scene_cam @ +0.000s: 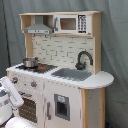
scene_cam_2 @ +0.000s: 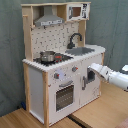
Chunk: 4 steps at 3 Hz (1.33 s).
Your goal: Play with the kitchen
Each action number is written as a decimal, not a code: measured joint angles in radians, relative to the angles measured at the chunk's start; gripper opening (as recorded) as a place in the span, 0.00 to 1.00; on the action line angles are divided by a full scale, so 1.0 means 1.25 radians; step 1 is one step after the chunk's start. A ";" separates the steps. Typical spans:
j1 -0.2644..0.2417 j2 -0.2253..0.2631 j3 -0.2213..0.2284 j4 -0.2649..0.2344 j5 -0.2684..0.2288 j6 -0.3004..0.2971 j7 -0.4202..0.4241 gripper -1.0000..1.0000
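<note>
In both exterior views we face the kitchen (scene_cam: 57, 70) (scene_cam_2: 62, 60) from mid range, above counter height. The first exterior view looks from its sink end, the second exterior view from its stove end; both share most of its front.
</note>
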 joint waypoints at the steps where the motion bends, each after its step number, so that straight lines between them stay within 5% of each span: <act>1: -0.054 0.000 0.000 0.002 0.000 0.058 0.016 1.00; 4: -0.224 0.000 -0.002 0.025 0.006 0.240 0.035 1.00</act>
